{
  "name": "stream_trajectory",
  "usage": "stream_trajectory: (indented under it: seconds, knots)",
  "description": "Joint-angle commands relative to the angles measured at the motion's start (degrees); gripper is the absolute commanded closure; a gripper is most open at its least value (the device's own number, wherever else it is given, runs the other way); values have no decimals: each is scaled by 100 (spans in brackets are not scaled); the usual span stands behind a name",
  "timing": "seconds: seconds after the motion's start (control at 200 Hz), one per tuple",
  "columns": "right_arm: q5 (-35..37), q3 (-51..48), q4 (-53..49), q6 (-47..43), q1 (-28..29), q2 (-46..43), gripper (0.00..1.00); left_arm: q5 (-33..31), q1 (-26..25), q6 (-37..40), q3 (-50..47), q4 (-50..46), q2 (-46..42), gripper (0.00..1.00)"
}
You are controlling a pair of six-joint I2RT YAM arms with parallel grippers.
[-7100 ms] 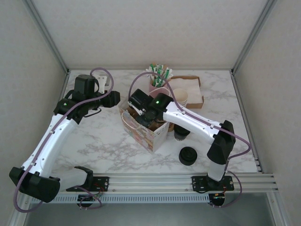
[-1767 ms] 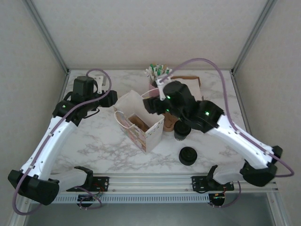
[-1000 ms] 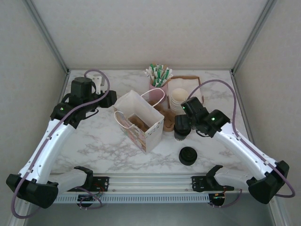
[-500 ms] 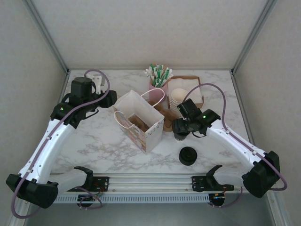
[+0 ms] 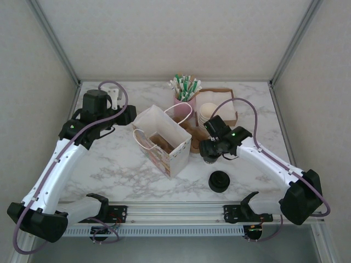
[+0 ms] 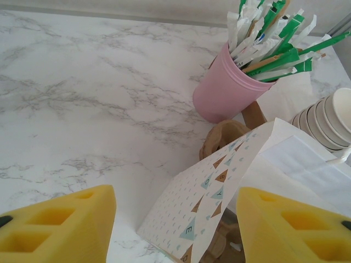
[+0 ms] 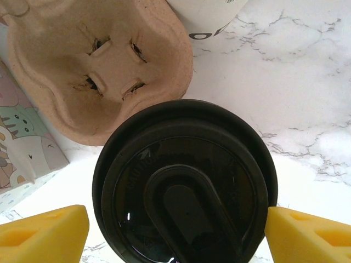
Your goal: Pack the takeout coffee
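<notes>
The takeout coffee, a brown pulp cup carrier [image 7: 104,71] [image 5: 196,143], lies on the marble table between the white patterned paper bag [image 5: 164,143] [image 6: 219,192] and a paper cup with a black lid [image 7: 184,186]. My right gripper [image 7: 175,235] [image 5: 210,149] hangs over that lidded cup, open, one yellow pad on each side of the lid. My left gripper [image 6: 175,230] [image 5: 130,116] is open above the bag's left corner and holds nothing. Something brown shows inside the bag.
A pink cup of wrapped sticks [image 5: 185,98] [image 6: 227,90], a stack of cream paper cups [image 5: 207,114] [image 6: 329,118] and a brown tray with napkins [image 5: 226,104] stand behind the bag. A loose black lid [image 5: 219,181] lies near the front rail.
My right arm has swung from above the bag down over the lidded cup, and its jaws have opened wider. The left arm has stayed still.
</notes>
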Motion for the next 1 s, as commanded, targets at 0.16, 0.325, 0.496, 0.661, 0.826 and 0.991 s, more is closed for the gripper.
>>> stream_trajectory:
  seconds: [0.16, 0.325, 0.496, 0.661, 0.826, 0.991]
  knots:
    - [163, 23, 33, -155, -31, 112, 19, 44, 46, -38, -47, 72, -44, 40]
    - [197, 71, 43, -177, -31, 176, 19, 42, 51, -32, -55, 74, -42, 40]
    - [200, 98, 75, -178, -31, 261, 22, 58, 46, -33, -55, 79, -37, 39]
    - [232, 113, 63, -189, -31, 327, 22, 81, 53, -33, -55, 79, -16, 39]
    - [279, 107, 50, -173, -31, 345, 25, 70, 48, -24, -55, 70, -16, 39]
    - [277, 181, -67, -148, -27, 204, 29, 47, 47, -31, -47, 67, -35, 39]
